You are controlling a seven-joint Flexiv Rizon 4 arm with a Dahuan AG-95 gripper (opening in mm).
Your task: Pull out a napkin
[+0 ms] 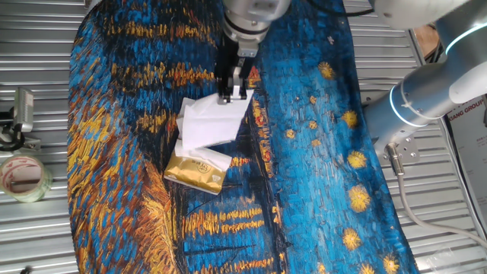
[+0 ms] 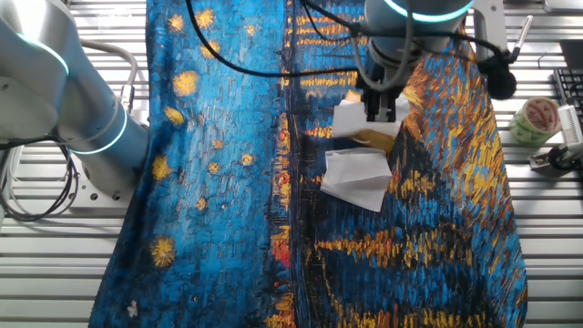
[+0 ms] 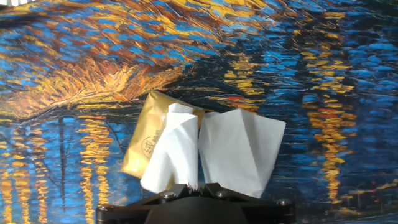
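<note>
The gold tissue pack (image 1: 195, 173) lies on the blue and gold painted cloth (image 1: 319, 152). My gripper (image 1: 234, 94) hangs above and behind the pack. In the hand view the gripper (image 3: 198, 185) is shut on the top of the napkin (image 3: 173, 149). The napkin is a creased white sheet that runs from the jaws down over the pack (image 3: 144, 132). It covers the pack's right half. In the other fixed view the gripper (image 2: 381, 111) stands over a sliver of the pack (image 2: 375, 138).
A flatter white sheet (image 3: 241, 149) lies right of the napkin on the cloth, and shows in the other fixed view (image 2: 357, 179). A tape roll (image 1: 23, 176) sits on the metal table beside the cloth. The arm's base (image 1: 415, 99) stands at the cloth's edge.
</note>
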